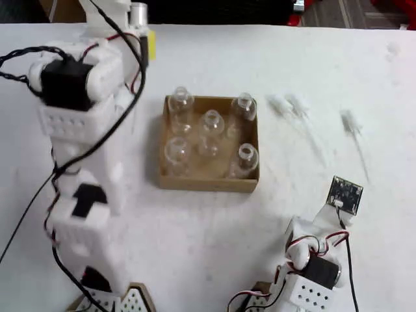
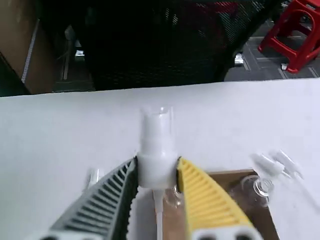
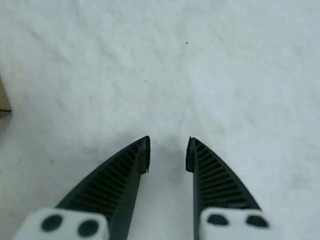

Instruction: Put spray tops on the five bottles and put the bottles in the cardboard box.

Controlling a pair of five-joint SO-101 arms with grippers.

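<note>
The left gripper pinches a white spray top between its jaws, far left over the table. The right gripper has its jaws a little apart, holding nothing. Five bottles stand in the cardboard box; loose spray tops lie to its right.

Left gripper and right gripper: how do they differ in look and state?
The left gripper is shut on a white spray top; the right gripper is open and holds nothing. The left gripper has one grey and one yellow finger; the right gripper's are both black. Both have ribbed, pointed fingers.
</note>
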